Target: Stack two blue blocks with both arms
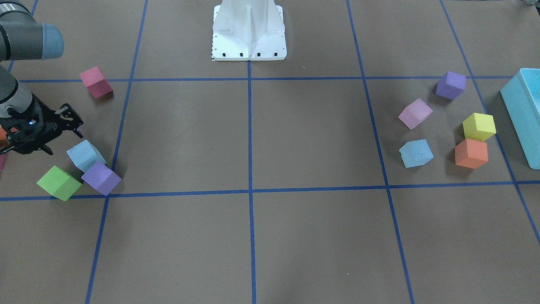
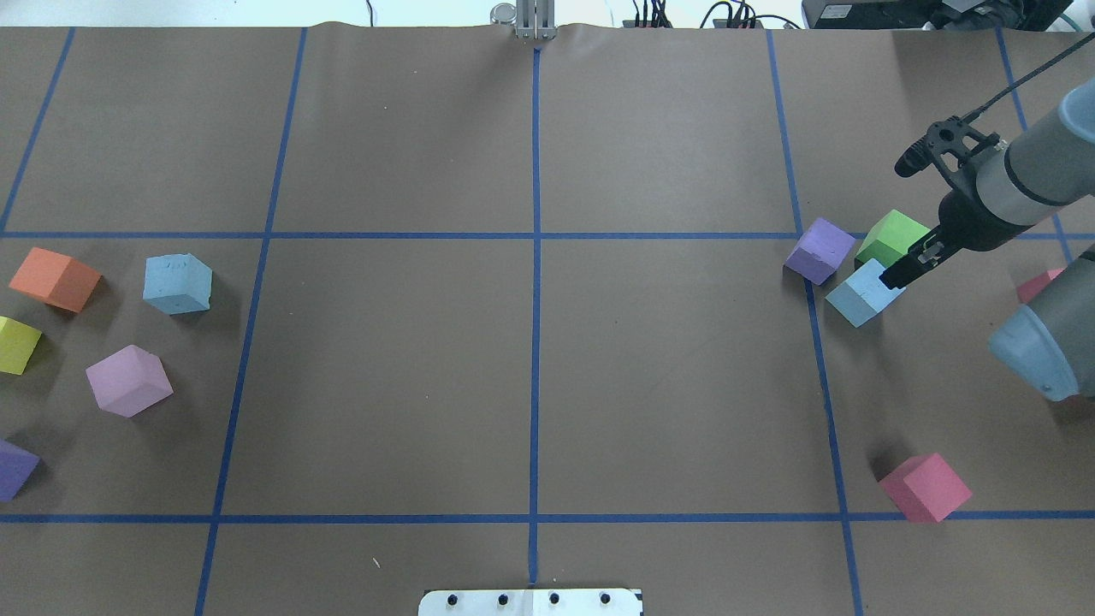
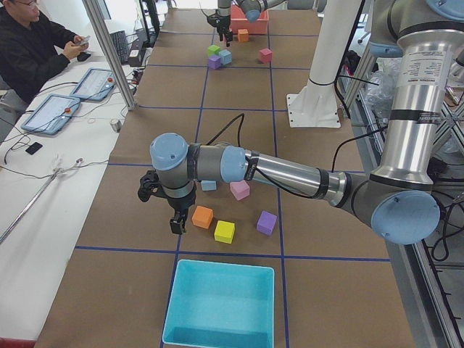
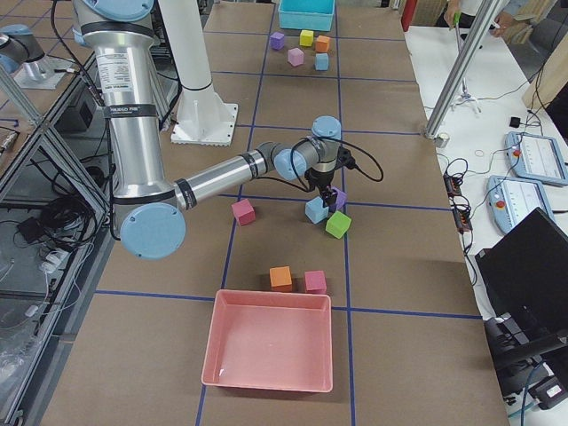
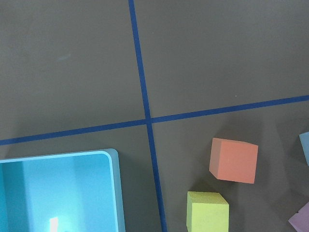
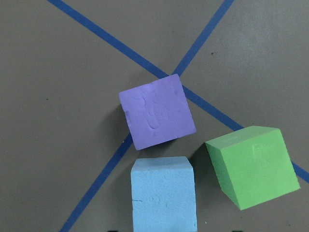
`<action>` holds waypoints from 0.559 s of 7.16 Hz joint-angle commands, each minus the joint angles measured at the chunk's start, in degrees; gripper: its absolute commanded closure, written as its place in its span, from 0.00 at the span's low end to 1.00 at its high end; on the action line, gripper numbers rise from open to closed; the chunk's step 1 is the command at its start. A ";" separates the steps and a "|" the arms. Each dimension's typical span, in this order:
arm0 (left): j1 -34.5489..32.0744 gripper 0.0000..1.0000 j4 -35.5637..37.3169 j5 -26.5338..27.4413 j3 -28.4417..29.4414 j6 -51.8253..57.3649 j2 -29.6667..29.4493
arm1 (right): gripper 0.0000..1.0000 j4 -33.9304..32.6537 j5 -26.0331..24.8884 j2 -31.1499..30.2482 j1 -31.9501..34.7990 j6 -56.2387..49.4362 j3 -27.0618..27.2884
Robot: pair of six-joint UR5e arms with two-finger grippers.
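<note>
One pale blue block lies on my right side, touching a purple cube and close to a green cube. My right gripper hovers right over this block, open, its fingertips just showing at the bottom edge of the right wrist view on either side of the block. The other blue block, with faint marks, lies on my left side. My left gripper shows only in the exterior left view, hanging beside an orange cube; I cannot tell whether it is open.
Orange, yellow, lilac and purple cubes lie around the left blue block. A teal bin stands at the left end. A pink cube and a pink tray are on the right side.
</note>
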 commanded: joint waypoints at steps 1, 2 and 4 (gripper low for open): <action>0.00 0.00 0.00 -0.06 -0.02 -0.03 0.00 | 0.15 0.41 -0.12 0.43 -1.55 2.78 -0.47; 0.00 0.00 0.00 0.02 -0.02 -0.03 0.00 | 0.15 0.41 -0.12 0.52 -1.73 3.15 -0.74; 0.00 0.00 0.00 -0.07 -0.02 -0.03 0.00 | 0.14 0.49 -0.30 0.70 -2.17 3.07 -1.44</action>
